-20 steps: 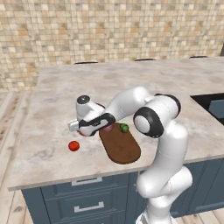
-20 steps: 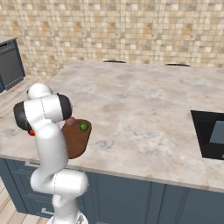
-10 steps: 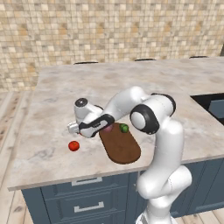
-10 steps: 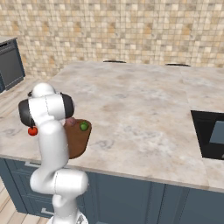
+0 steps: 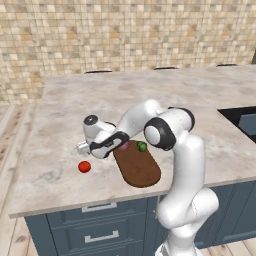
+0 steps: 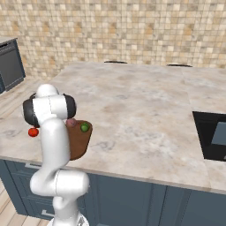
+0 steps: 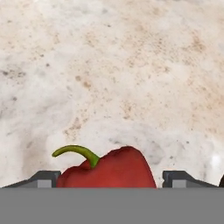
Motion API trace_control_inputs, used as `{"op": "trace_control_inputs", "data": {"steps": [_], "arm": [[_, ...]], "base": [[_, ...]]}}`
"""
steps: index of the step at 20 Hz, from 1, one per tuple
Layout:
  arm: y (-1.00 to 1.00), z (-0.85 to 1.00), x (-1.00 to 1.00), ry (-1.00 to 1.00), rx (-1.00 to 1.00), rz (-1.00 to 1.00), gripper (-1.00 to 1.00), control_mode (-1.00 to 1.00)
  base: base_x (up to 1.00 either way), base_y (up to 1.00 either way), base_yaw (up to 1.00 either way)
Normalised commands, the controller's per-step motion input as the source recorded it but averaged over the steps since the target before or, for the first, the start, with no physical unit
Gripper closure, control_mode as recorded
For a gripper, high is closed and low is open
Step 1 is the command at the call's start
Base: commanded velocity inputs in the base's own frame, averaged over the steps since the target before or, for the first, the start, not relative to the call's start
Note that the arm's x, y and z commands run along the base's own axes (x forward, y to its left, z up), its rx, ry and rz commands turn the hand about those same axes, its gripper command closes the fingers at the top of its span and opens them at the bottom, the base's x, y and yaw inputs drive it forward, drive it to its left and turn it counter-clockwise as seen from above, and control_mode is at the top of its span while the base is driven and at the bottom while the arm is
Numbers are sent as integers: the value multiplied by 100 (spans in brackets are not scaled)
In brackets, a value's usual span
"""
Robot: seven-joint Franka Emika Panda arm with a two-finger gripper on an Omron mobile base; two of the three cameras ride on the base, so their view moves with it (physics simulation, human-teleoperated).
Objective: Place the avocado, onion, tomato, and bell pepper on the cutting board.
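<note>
The red bell pepper (image 7: 114,169) with its curved green stem sits on the marble between my gripper's (image 7: 111,179) open fingertips (image 7: 43,178), with a thin gap left at the right one. My gripper (image 5: 81,148) hangs low over the counter, left of the dark-brown cutting board (image 5: 140,167). On the board's far end lie the green avocado (image 5: 142,146) and the pinkish onion (image 5: 122,147), the onion partly behind my forearm. The round red tomato (image 5: 84,166) rests on the counter just in front of my hand. From the right I see the tomato (image 6: 33,132), onion (image 6: 71,122), avocado (image 6: 84,128) and board (image 6: 80,143).
The counter's front edge (image 5: 100,204) runs close below the tomato and the board. A dark sink (image 6: 212,141) is sunk into the counter far to the right. The tiled wall (image 5: 125,35) stands behind.
My hand has sunk a little and shifted slightly left toward the counter. The tomato, avocado, onion and board have stayed put.
</note>
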Motion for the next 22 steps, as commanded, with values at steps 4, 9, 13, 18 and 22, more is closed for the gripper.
{"op": "trace_control_inputs", "data": {"steps": [4, 9, 13, 18, 22], "arm": [[1, 1, 2, 0, 0, 0, 100, -100], [-5, 30, -10, -4, 0, -1, 100, -100], [-16, 50, -20, -5, 6, -1, 100, -100], [-15, 59, -26, -5, 11, 0, 100, -100], [-20, 60, -37, -7, 12, -1, 100, -100]], "base": [[0, 0, 0], [0, 0, 0], [0, 0, 0], [0, 0, 0], [0, 0, 0]]}}
